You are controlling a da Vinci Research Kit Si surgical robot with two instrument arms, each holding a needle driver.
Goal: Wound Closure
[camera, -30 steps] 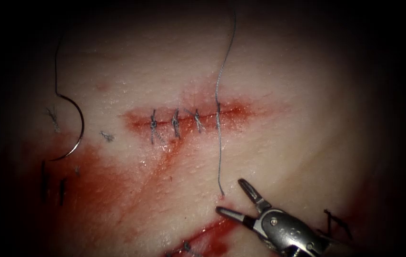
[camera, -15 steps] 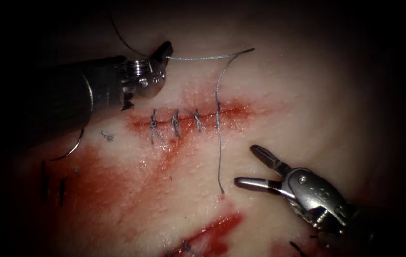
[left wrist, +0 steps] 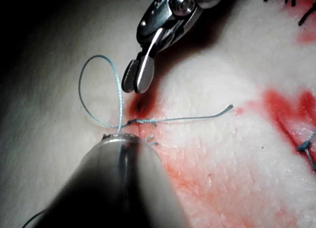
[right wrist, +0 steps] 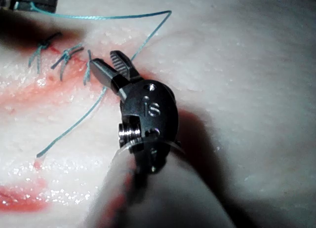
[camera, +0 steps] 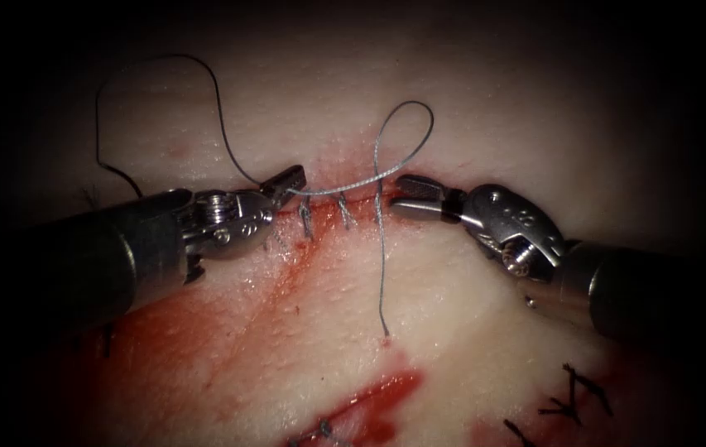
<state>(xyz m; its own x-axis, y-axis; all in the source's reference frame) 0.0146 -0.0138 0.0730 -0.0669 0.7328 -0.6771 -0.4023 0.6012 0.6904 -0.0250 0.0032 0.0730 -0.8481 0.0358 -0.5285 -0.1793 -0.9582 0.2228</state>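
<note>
Endoscope view of the tissue (camera: 485, 108) with its horizontal cut (camera: 344, 203), closed along its left part by knotted stitches (camera: 305, 217). The left tool (camera: 290, 179) enters from the left and lies at the cut's left end, its jaws closed on the thread (camera: 328, 189). From this grip the thread runs right along the cut to the newest stitch, rises in a small loop (camera: 406, 136) above the cut, then descends across it to a free tail (camera: 381, 281) on the tissue below. The right tool (camera: 410, 194) lies at the cut's right end, just beside the loop, its jaws slightly parted and holding nothing. The needle cannot be made out. Red fluid (camera: 204, 331) stains the tissue below the cut.
</note>
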